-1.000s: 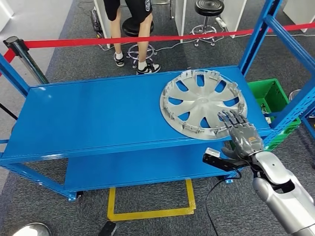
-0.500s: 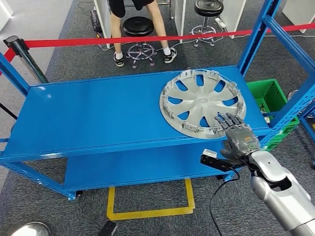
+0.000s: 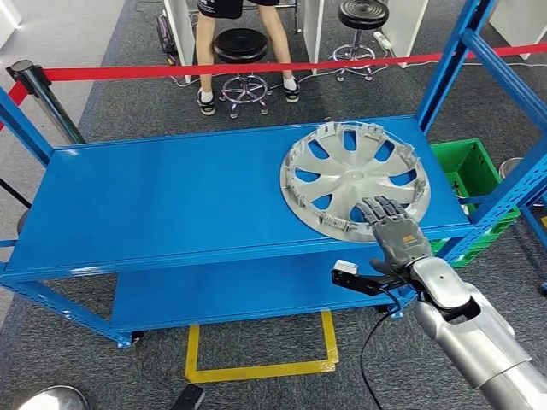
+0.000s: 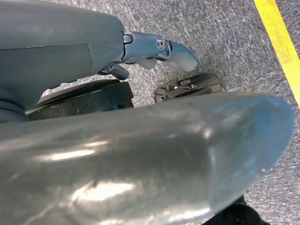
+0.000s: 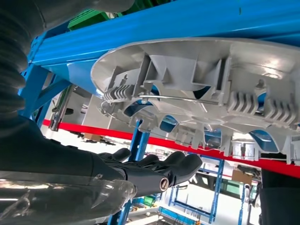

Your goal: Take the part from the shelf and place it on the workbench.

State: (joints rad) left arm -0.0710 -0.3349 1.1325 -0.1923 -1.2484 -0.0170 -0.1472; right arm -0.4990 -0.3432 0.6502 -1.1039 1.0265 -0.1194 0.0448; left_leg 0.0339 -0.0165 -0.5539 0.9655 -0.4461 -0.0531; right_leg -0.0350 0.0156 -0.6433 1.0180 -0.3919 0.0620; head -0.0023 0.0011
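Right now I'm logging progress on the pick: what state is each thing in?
hubcap: lying flat on the shelf, inner side up, not lifted.
right hand: fingers extended over the hubcap's near rim, holding nothing.
shelf: top level carries the hubcap.

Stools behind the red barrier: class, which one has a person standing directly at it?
The left stool, with the person's legs either side; the right stool stands alone.
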